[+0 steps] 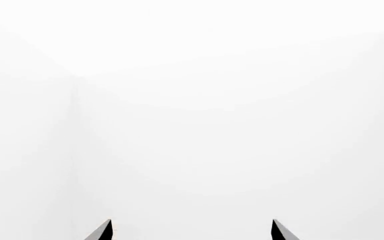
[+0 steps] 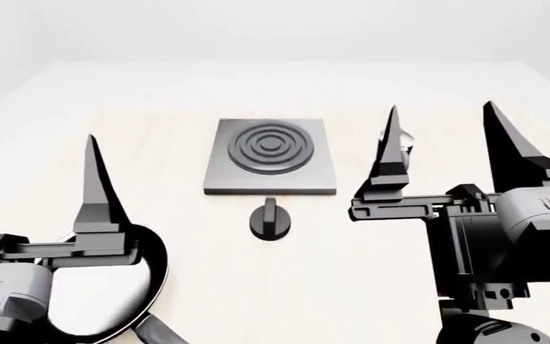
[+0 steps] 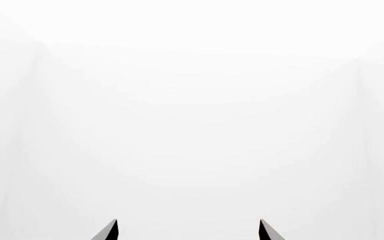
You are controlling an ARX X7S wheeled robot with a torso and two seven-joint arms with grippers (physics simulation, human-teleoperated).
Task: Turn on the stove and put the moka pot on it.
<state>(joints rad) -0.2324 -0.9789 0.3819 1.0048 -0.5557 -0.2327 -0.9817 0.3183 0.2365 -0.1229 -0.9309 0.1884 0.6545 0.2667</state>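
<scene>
The stove, a flat grey slab with a ringed burner, lies mid-table in the head view. Its round black knob sits just in front of it. My right gripper is raised to the right of the stove, fingers pointing up and wide apart, open and empty. A silvery sliver beside its left finger may be the moka pot, which is mostly hidden. My left gripper is open too, with one finger showing above the pan. Both wrist views show only white wall past the right gripper and the left one.
A black frying pan lies at the near left, under my left arm. The pale wooden table stretches back to a white wall.
</scene>
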